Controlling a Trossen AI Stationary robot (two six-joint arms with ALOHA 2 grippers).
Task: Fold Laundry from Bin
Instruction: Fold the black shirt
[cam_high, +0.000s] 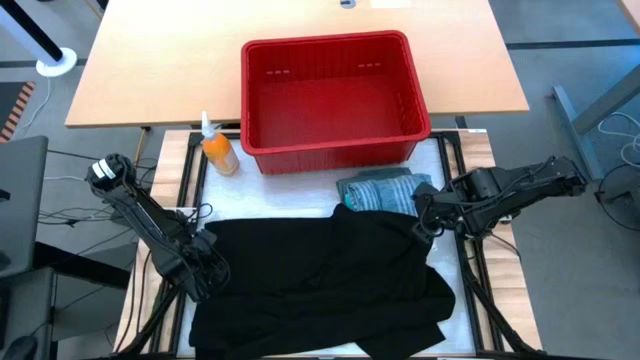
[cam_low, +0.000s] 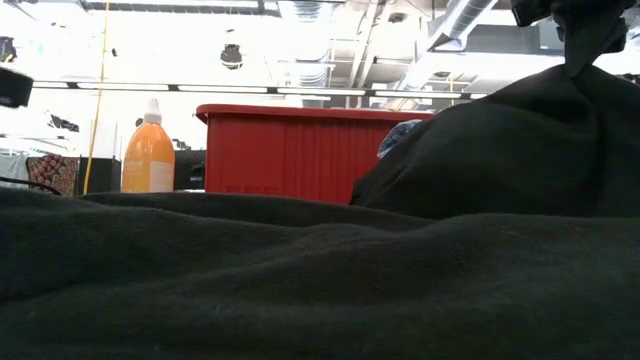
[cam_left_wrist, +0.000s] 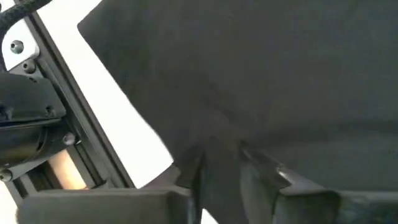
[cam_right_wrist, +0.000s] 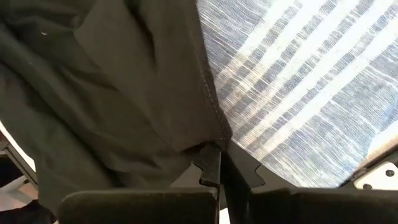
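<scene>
From above, the red bin (cam_high: 335, 98) stands empty at the far side of the counter (cam_high: 455, 305), so the unloading looks done. Just in front of the bin lies a folded blue-grey striped shirt (cam_high: 378, 190), and nearer still the large black garment (cam_high: 320, 285) is spread across the counter, its long axis running from arm to arm, parallel to the bin's long side; it seems to be the piece left to fold, and a dark grey-green folded garment also shows under the striped one. An orange bottle (cam_high: 217, 150) stands beside the bin's left corner. The left gripper (cam_high: 203, 268) sits at the black garment's left edge and the right gripper (cam_high: 428, 215) at its corner nearest the striped shirt. In the low view the black cloth fills the foreground and rises in a peak on the right, hanging lifted from a gripper above, with the bin and bottle behind it. In the left wrist view the jaws of the left gripper (cam_left_wrist: 219, 163) stand narrow over the black cloth's edge, not pinching it. In the right wrist view the jaws of the right gripper (cam_right_wrist: 221, 163) are nearly closed on the black garment's hem, with the striped shirt lying under it.
</scene>
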